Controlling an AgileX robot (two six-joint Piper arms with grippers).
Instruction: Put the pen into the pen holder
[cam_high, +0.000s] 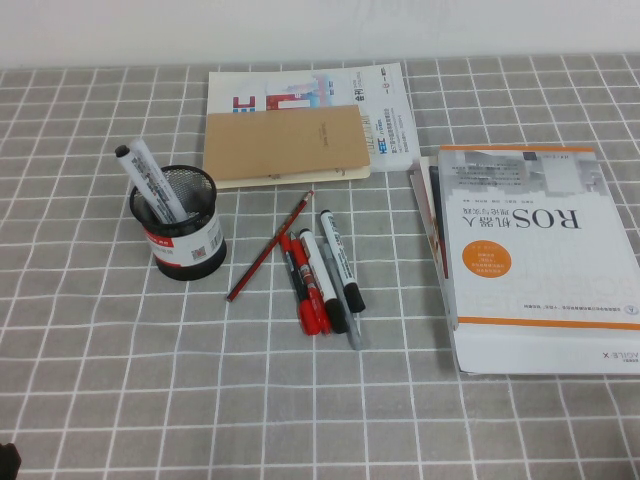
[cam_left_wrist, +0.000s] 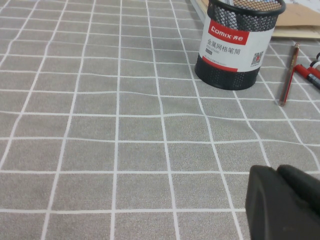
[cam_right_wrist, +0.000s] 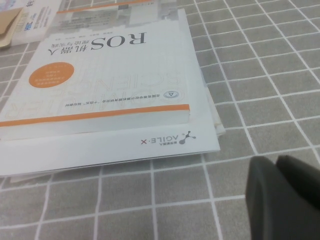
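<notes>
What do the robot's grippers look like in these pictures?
Little shows. The left gripper appears as matte black, rounded finger parts in its wrist view; the right gripper looks the same in its own. No cables, markings or arm links are visible.

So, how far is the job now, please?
It looks done: the pen stands in the pen holder, leaning on its rim. Nothing is in hand: the left gripper hangs low over the tablecloth, short of the holder; the right gripper, shut, hangs beside the ROS book. Nothing seems left.
</notes>
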